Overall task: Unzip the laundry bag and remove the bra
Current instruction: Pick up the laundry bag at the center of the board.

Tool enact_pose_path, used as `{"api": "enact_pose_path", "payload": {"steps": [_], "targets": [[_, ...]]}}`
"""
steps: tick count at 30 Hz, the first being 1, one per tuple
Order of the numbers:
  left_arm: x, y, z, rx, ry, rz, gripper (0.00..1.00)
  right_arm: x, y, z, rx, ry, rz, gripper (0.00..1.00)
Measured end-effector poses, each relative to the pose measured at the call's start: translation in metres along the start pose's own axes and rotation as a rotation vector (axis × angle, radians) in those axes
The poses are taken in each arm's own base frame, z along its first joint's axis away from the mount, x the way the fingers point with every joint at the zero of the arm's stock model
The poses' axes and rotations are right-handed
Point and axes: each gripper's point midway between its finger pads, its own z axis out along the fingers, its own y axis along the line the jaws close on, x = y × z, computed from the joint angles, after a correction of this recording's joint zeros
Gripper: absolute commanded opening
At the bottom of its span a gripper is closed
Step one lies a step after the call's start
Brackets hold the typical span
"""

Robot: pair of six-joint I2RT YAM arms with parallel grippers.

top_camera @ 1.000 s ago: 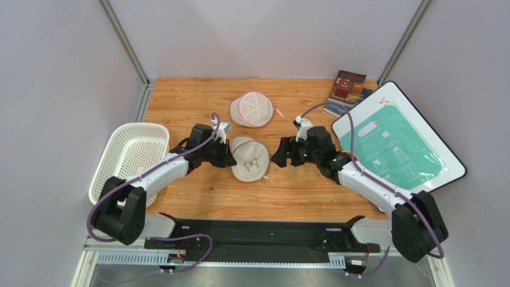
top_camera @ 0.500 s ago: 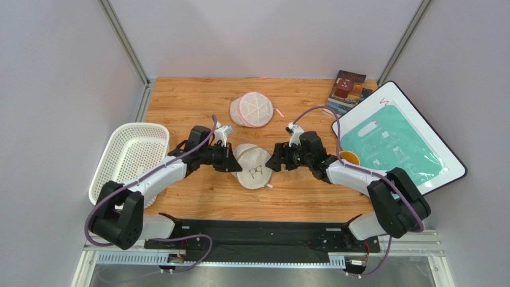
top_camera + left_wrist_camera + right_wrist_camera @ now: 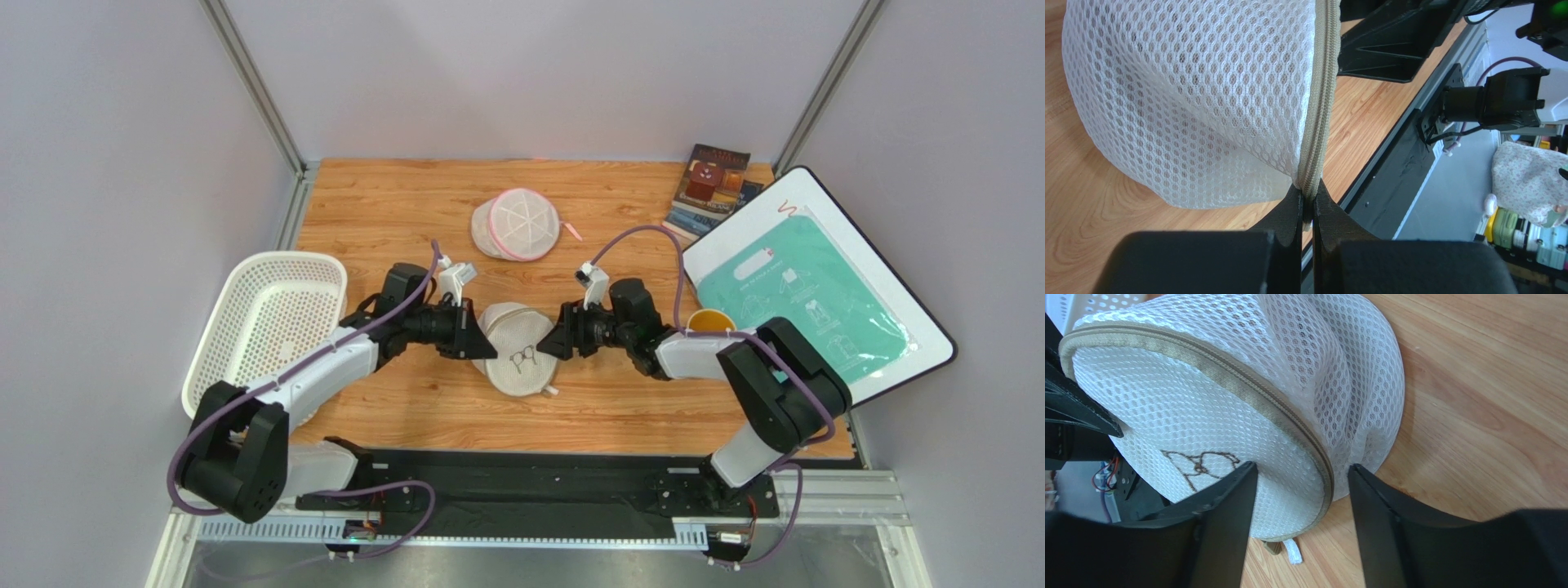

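Note:
The laundry bag (image 3: 518,347), a domed beige-white mesh pouch with a dark bra pictogram, is tipped up on edge mid-table between both grippers. My left gripper (image 3: 481,338) is shut on its beige zip rim (image 3: 1315,131), at the bag's left edge. My right gripper (image 3: 551,342) is open at the bag's right edge, its jaws straddling the rim (image 3: 1290,425). The zip pull and white tab (image 3: 1292,551) hang at the bag's bottom, just below the open jaws. The zip looks closed. The bra is hidden; no pink fabric shows.
A second round mesh pouch with pink trim (image 3: 520,223) lies further back. A white basket (image 3: 264,321) stands at the left. A white and green board (image 3: 810,288) and books (image 3: 711,184) are at the right, with a yellow cup (image 3: 711,322) by the right arm.
The right gripper has moved left and closed in on the bag's right edge. The left gripper has tipped the bag further up on edge and shifted it slightly toward me.

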Motion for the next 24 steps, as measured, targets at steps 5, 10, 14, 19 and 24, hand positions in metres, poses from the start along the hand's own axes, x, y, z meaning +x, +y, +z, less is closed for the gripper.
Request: {"api": "enact_pose_path", "payload": {"steps": [5,10,14,19,24], "targets": [[-0.002,-0.003,-0.002,0.002,-0.011,0.007,0.15,-0.004,0.01,0.003,-0.062,-0.015,0.006,0.06],[-0.001,0.008,-0.003,-0.052,-0.014,0.001,0.85,0.0,0.012,-0.004,-0.058,-0.005,0.016,0.0],[0.0,0.017,-0.007,-0.126,-0.03,-0.002,0.88,-0.003,0.013,-0.012,-0.002,-0.004,0.051,0.0],[0.005,0.021,-0.017,-0.227,-0.096,0.033,0.88,-0.01,0.008,-0.017,0.074,-0.031,0.14,0.0],[0.037,0.036,-0.017,-0.28,-0.13,-0.028,0.88,-0.022,0.006,-0.024,0.139,-0.091,0.209,0.0]]}}
